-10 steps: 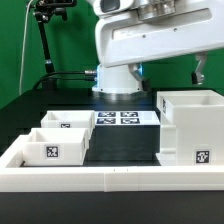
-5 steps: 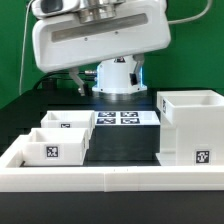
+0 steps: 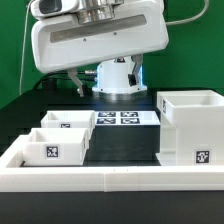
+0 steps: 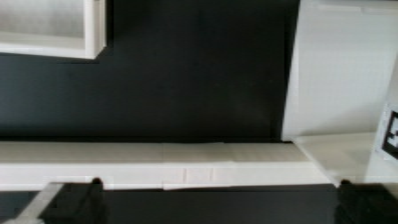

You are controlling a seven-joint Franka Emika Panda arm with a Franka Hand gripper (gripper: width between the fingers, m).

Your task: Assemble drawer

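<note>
The drawer's tall hollow white case (image 3: 190, 125) stands at the exterior view's right, a tag on its front. Two small white trays (image 3: 66, 122) (image 3: 54, 149) sit at the left, each with a tag. My gripper (image 3: 108, 80) hangs high above the table's front middle, open and empty, touching nothing. In the wrist view its dark fingertips (image 4: 75, 200) stand wide apart around the gripper's middle (image 4: 219, 200). That view also shows one tray's corner (image 4: 50, 28) and the case's side (image 4: 347, 80).
The marker board (image 3: 125, 117) lies flat on the dark table between the trays and the case. A low white border wall (image 3: 110, 180) runs along the front and sides; it also shows in the wrist view (image 4: 160, 160). A camera stand (image 3: 45, 45) is behind at the left.
The arm's hand swung toward the exterior view's left a second ago. It has moved slightly over the last half second. The drawer parts have not moved.
</note>
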